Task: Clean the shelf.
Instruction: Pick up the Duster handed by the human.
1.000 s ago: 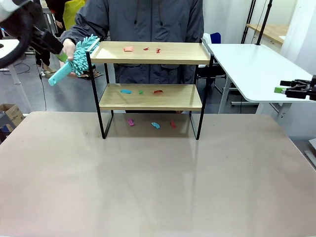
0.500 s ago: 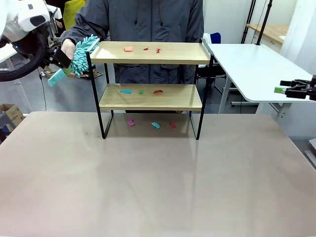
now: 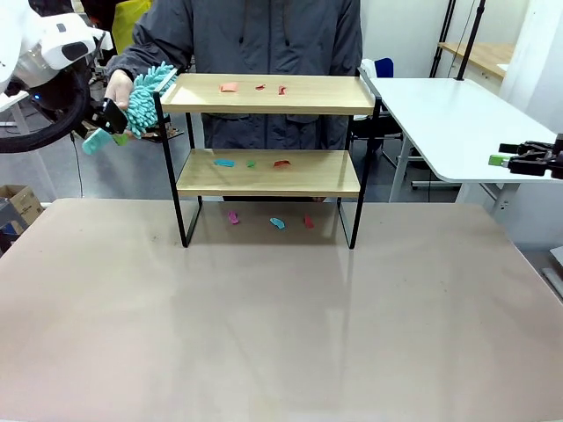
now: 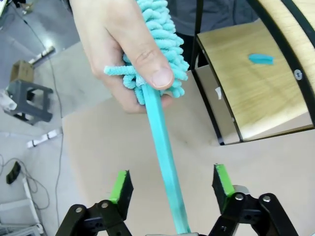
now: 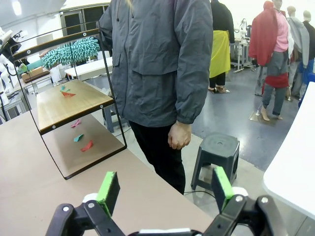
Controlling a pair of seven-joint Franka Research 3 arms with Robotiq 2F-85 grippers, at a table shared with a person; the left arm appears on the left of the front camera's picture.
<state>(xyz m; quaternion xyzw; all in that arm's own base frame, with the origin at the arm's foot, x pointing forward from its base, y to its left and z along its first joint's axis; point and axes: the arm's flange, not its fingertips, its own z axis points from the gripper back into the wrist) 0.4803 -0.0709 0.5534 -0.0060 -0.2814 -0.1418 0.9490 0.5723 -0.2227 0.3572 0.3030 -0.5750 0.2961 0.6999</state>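
The person's hand [image 4: 115, 54] holds a teal chenille duster [image 3: 145, 92] by its fluffy head, just off the left end of the shelf's top board. The handle [image 4: 162, 145] points down and away from the shelf, into the left pincer [image 4: 171, 179]. In the left wrist view the handle runs lengthwise between the two green pads [image 4: 121, 187], roughly in line with the fingers. The jaws stand apart with a gap on each side, so nothing is clamped yet.

The shelf [image 3: 268, 94] stands at the far middle of the desk [image 3: 281, 334]. Small coloured scraps [image 3: 229, 87] lie on both its boards and on the desk beneath it. Seen from the front, the shelf lies to the robot's right of the left pincer [image 3: 104, 119], its boards running left to right.

The right pincer [image 5: 165, 189] is also open and holds nothing. It hangs well apart at the far right, so the left arm is the nearer one.

This looks like a handover. The next move likely needs the jaws to close squarely across the thin handle before the hand lets go, because a skewed grip could let the duster swivel
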